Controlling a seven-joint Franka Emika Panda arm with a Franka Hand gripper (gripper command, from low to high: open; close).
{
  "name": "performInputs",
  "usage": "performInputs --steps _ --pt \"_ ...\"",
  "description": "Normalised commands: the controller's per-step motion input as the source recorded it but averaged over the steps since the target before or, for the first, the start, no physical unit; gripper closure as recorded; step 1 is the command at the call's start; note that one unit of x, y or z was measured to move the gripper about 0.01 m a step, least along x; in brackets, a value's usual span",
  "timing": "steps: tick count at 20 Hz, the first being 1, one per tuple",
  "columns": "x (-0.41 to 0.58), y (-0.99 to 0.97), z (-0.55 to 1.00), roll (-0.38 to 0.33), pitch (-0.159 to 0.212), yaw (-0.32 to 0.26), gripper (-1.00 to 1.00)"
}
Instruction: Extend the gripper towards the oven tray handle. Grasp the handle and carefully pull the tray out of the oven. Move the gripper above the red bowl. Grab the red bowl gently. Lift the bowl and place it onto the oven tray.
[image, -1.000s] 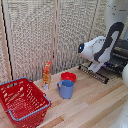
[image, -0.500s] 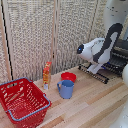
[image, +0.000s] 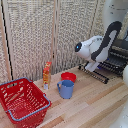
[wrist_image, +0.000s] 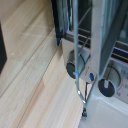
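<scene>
Currently the claw (image: 93, 65) sits low at the tray (image: 102, 71), which juts from the oven (image: 118, 56) at the counter's (image: 95, 102) far corner; grip state unclear. Red bowl (image: 68, 77) mid-counter, touching the blue mug (image: 66, 89). No legible writing anywhere.

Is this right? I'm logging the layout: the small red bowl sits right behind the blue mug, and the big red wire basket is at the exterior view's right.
Not quite. In the exterior view, the big red wire basket stands at that view's left, not its right. The rest holds: the small shallow red bowl sits right behind the blue mug.
</scene>
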Motion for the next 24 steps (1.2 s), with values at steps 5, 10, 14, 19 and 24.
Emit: performInputs --steps 5,10,14,19,24 --pt "0.225 0.38 0.42 0.083 -0.098 -0.147 -1.0" --pt "0.098 0.46 0.37 0.144 -0.103 -0.165 -1.0" --pt "0.119 0.45 0.33 0.219 -0.056 -0.149 -1.0" --pt "0.157 0.44 0.28 0.26 -0.015 -0.135 -1.0" --pt "0.178 0.42 0.21 0.292 0.0 -0.127 -1.0"
